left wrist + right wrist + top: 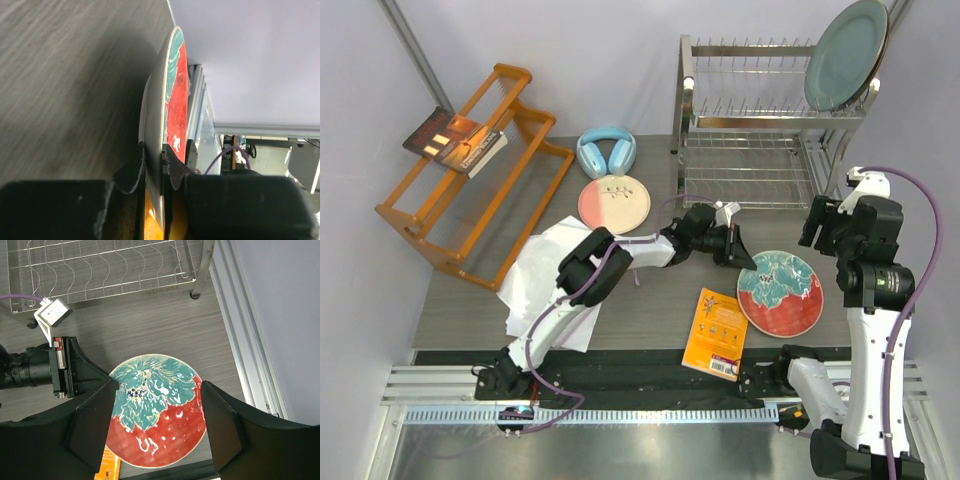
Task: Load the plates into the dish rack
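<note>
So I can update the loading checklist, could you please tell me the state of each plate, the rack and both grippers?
teal-and-red plate: lifted off the table, rim clamped by the left gripper
pink-and-cream plate: flat on the table, untouched
greenish plate: standing on edge in the upper tier of the dish rack
dish rack: one plate loaded
left gripper: shut on the teal-and-red plate's rim
right gripper: open, above the teal-and-red plate

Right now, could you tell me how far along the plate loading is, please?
Done: one teal plate stands in the dish rack, in its upper tier. In hand: the left gripper is clamped on the rim of the teal-and-red plate, which is held above the table; the right gripper hovers open above it. Left: that plate and the pink-and-cream plate by the headphones both need racking.
</note>
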